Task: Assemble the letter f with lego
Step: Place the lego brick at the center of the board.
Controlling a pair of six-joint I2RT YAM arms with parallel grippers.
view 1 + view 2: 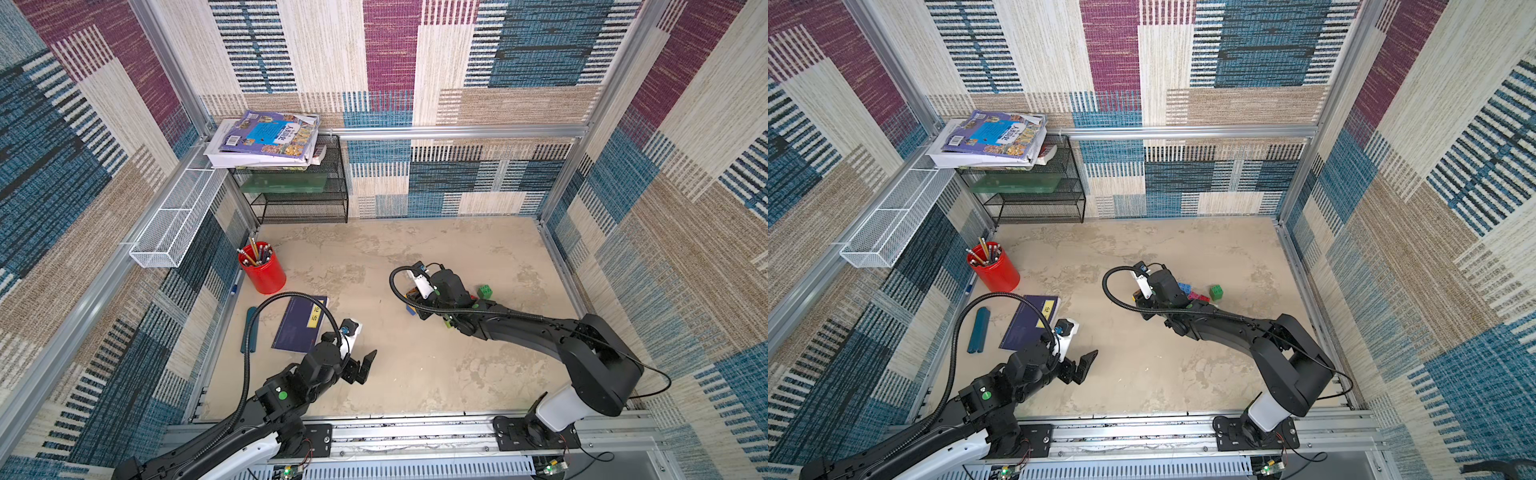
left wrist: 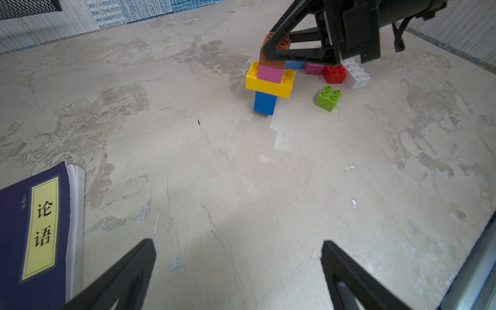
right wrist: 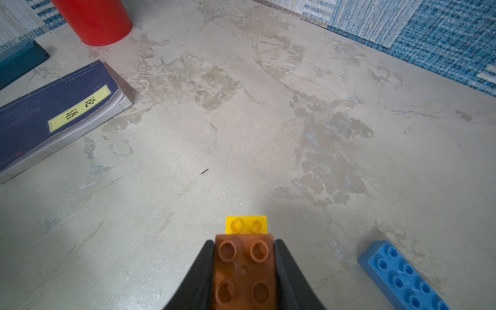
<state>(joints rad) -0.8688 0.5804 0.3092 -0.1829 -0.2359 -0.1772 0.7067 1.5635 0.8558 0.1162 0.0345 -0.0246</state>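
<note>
Your right gripper (image 3: 244, 241) clamps the studded brown brick (image 3: 244, 268) atop the glossy lego stack (image 2: 268, 86), right of centre on the mottled bench (image 2: 188, 161); your left gripper (image 2: 238, 243) gapes wide. Woven patchwork walls (image 1: 390, 62) surround.

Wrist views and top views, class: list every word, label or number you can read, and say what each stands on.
"论语": on the yellow label of the dark blue book.
Small print beside that label: too small to read.
Cover of the purple book on the black wire rack: title blurred, unreadable.
The lego: no lettering visible.
</note>
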